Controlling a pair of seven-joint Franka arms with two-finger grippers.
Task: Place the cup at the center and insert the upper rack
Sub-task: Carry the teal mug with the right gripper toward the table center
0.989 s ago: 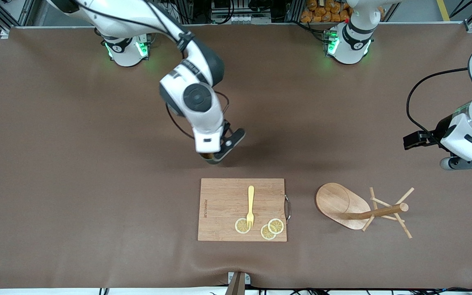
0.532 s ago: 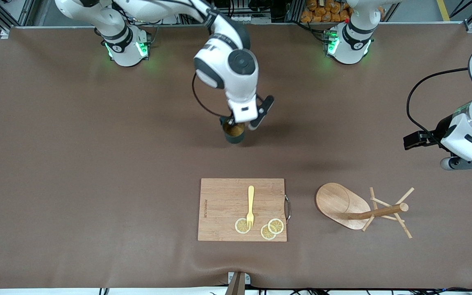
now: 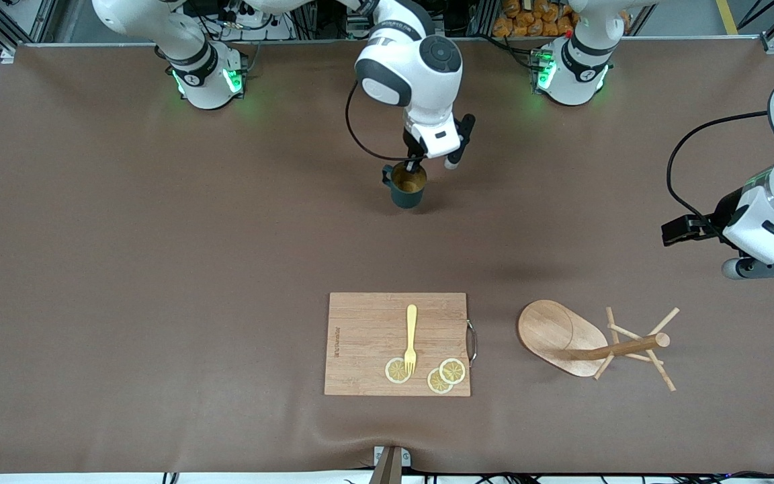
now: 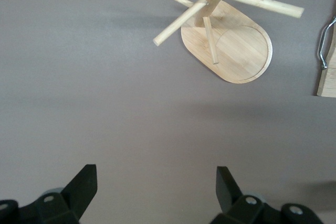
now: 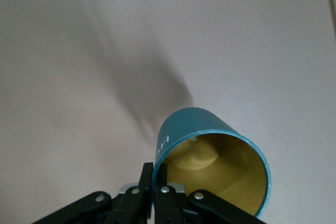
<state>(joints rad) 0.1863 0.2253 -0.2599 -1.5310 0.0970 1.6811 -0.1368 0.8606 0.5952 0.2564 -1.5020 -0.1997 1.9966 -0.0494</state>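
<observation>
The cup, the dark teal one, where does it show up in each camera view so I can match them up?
Front view: the cup hangs from the right gripper over bare table, toward the robots' bases.
Right wrist view: the cup fills the lower part, its rim pinched by the shut fingers.
Left wrist view: not in it.
Shared landmark: the brown table cover, seen under the cup in the right wrist view.

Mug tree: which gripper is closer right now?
Left. The left gripper hangs open over bare table beside the mug tree; the right gripper, shut on the cup, is over mid-table near the bases.
</observation>
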